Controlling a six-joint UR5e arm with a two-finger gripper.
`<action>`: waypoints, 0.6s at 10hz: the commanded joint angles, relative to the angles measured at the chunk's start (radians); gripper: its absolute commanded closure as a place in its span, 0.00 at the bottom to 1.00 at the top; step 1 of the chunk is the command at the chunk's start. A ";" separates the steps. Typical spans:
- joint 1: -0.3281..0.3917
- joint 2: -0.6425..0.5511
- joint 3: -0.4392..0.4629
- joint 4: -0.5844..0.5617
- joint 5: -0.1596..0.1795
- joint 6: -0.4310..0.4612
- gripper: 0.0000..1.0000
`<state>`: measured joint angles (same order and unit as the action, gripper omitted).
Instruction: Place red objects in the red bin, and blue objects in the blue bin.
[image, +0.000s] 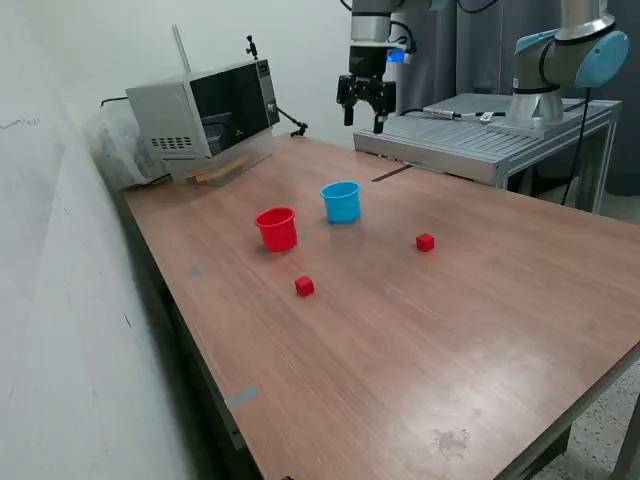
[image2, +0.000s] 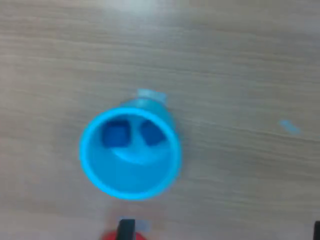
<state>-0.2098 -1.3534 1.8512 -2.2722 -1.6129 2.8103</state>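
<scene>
The gripper (image: 363, 120) hangs high above the table's far side, open, with nothing between its fingers. The light blue bin (image: 341, 201) stands upright below it. In the wrist view, two dark blue cubes (image2: 114, 135) (image2: 152, 134) lie side by side inside the blue bin (image2: 95, 170). The red bin (image: 277, 228) stands just to the exterior view's left of the blue one. Only a sliver of its rim (image2: 107, 236) shows in the wrist view, beside one dark fingertip (image2: 126, 229). One red cube (image: 304, 286) lies on the table nearer than the red bin. Another red cube (image: 425, 242) lies toward the exterior view's right.
A microwave (image: 205, 115) sits at the table's far corner on the exterior view's left, near the wall. A metal platform (image: 480, 135) carrying a second arm (image: 560, 60) borders the far right. Small tape marks (image2: 289, 126) dot the wooden tabletop (image: 480, 330).
</scene>
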 joint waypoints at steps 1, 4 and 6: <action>0.163 -0.191 0.000 0.140 -0.002 0.053 0.00; 0.254 -0.197 0.000 0.186 0.005 0.159 0.00; 0.325 -0.187 0.000 0.188 0.002 0.274 0.00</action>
<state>0.0263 -1.5348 1.8516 -2.1110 -1.6109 2.9641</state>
